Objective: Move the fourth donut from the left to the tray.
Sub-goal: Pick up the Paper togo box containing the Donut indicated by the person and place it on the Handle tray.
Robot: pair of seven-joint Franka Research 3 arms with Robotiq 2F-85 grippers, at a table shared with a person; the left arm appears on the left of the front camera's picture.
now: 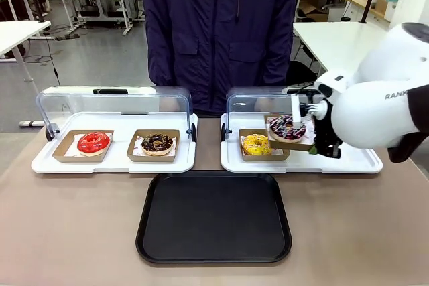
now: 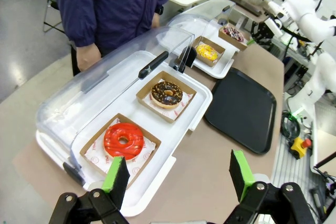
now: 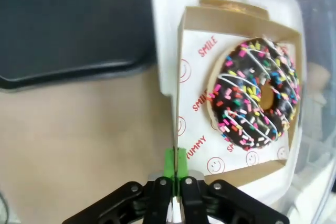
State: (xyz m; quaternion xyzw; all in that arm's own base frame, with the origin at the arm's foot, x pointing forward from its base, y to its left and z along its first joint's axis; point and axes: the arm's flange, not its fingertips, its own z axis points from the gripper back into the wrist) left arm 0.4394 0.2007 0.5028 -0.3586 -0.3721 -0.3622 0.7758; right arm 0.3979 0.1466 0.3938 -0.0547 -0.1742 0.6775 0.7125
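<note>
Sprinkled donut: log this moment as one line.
right gripper: shut on holder edge | sprinkled donut: lifted, tilted | black tray: bare | left gripper: open

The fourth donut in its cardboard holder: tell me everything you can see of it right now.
The fourth donut is a ring with dark chocolate icing, white drizzle and multicoloured sprinkles. It lies on printed white paper in a shallow brown cardboard holder. The right gripper has its fingers shut on the holder's side wall. In the front view the holder sits tilted, above the white tray, beside the yellow donut.
</note>
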